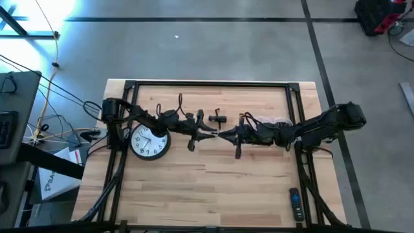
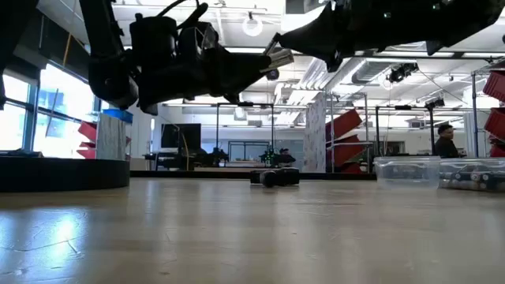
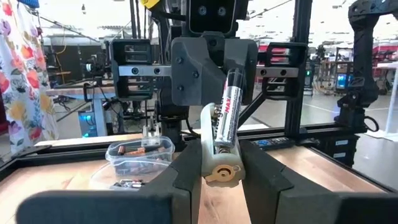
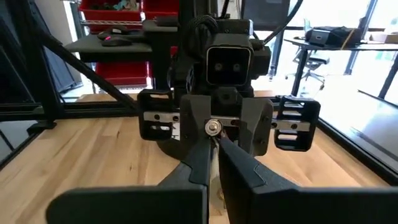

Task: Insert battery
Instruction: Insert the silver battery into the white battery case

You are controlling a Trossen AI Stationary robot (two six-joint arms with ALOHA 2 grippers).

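Meeting mid-air above the table, left gripper (image 3: 221, 177) clamped on a pale holder (image 3: 219, 163), right gripper (image 4: 213, 163) closed on a battery (image 3: 228, 111) tilted half into its slot, far end still raised, seating left to finish

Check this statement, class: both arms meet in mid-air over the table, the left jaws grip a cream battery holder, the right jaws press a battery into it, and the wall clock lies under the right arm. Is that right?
Not quite. The high view shows the wall clock lying under the left arm, not the right. The rest stands: the left gripper grips the cream battery holder and the right gripper presses the battery into it.
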